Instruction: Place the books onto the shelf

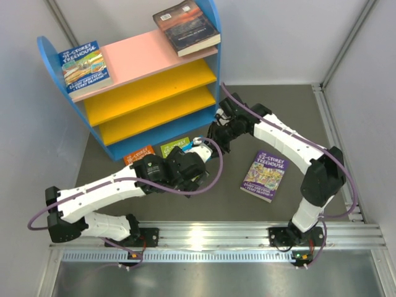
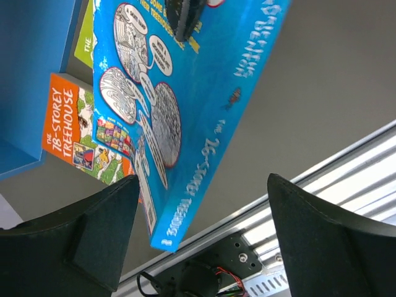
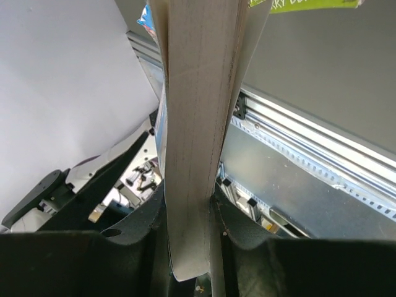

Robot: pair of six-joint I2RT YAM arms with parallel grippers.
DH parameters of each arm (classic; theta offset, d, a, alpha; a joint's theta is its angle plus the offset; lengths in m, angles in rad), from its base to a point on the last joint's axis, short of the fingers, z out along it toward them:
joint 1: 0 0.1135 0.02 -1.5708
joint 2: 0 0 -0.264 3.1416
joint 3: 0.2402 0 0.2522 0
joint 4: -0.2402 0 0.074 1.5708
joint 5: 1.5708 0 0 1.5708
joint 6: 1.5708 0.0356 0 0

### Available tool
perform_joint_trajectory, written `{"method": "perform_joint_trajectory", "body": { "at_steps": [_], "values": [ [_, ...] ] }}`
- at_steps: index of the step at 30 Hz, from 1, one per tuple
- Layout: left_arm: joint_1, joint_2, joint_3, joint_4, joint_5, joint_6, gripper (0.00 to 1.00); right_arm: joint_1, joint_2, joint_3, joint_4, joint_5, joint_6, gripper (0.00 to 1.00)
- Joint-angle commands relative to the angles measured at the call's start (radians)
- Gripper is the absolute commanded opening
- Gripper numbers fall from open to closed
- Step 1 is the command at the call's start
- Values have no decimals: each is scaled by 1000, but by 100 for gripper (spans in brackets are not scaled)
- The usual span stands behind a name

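Thin blue book (image 2: 198,117), white speech bubbles on cover; right gripper (image 3: 189,213) clamps its page edge; left gripper (image 2: 202,182) spread wide, grasping nothing.

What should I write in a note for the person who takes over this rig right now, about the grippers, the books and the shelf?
Left gripper: open, close to the thin blue paperback, not gripping it.
Right gripper: shut on that paperback, holding it above the grey table in front of the blue-sided shelf.
Done: a blue Treehouse paperback and the thick dark book lie on the pink top board.
Left: the held book, plus the orange paperback, green paperback and purple paperback on the table.
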Motion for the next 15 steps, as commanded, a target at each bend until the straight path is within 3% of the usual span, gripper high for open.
{"method": "perform_joint_trajectory", "body": {
  "at_steps": [1,4,6,8,9,10,11,12,13,15],
  "values": [
    [2,24,-43,46,-55,0,87,-9,-104,-11,34,-86,10,0],
    [16,25,-66,71,-27,9,78,-11,-124,-34,36,-105,13,0],
    [24,24,-74,75,-14,11,66,-11,-130,-36,36,-114,13,0],
    [31,19,-74,79,-10,11,46,-14,-139,-36,33,-120,11,0],
    [32,16,-69,79,-13,8,23,-14,-142,-36,33,-120,10,0],
    [35,12,-57,79,-16,0,11,-17,-145,-37,33,-120,10,0],
    [35,6,-48,77,-20,-6,1,-20,-148,-40,33,-120,8,0],
    [33,2,-37,72,-24,-14,0,-22,-148,-39,33,-122,4,0],
    [36,-4,-9,68,-21,-26,0,-32,-148,-39,33,-123,1,14],
    [39,-8,31,40,-16,-47,0,-64,-150,-36,28,-125,-10,55]
  ]
}}
